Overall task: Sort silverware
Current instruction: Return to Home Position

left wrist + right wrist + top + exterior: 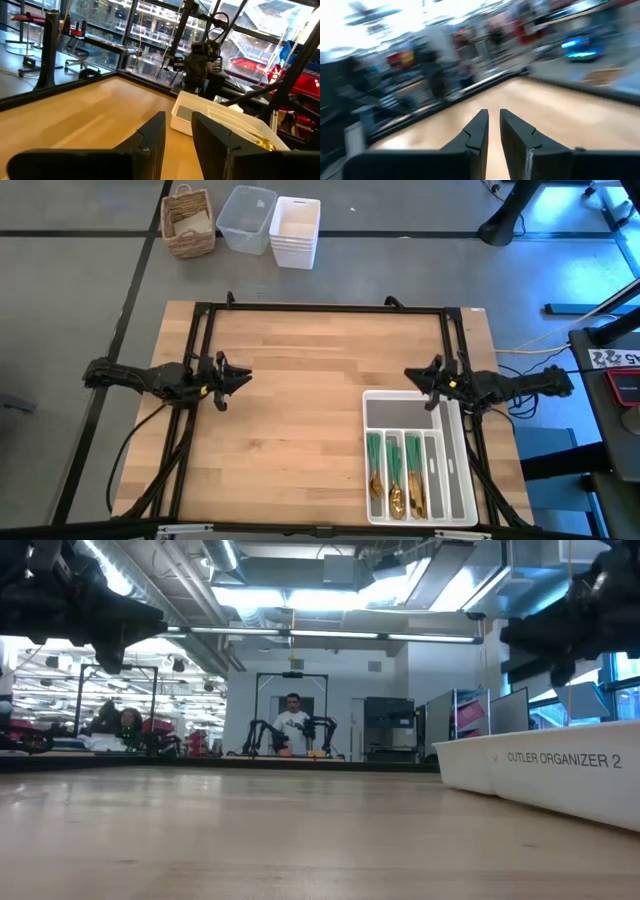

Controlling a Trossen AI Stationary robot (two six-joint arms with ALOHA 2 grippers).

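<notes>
You have two dark grippers, both empty above the pale wooden desk [300, 400]. The left gripper [240, 378] hangs over the desk's left side with its fingers a little apart, and the right gripper [415, 376] sits just beside the crosswise end of the one white compartmented plastic tray [400, 413], its fingers parted by a narrow gap. Your green-handled, gold-headed silverware [395, 470] lies in three of that tray's lengthwise slots on the desk's right side, but the pieces overlap too closely to count.
</notes>
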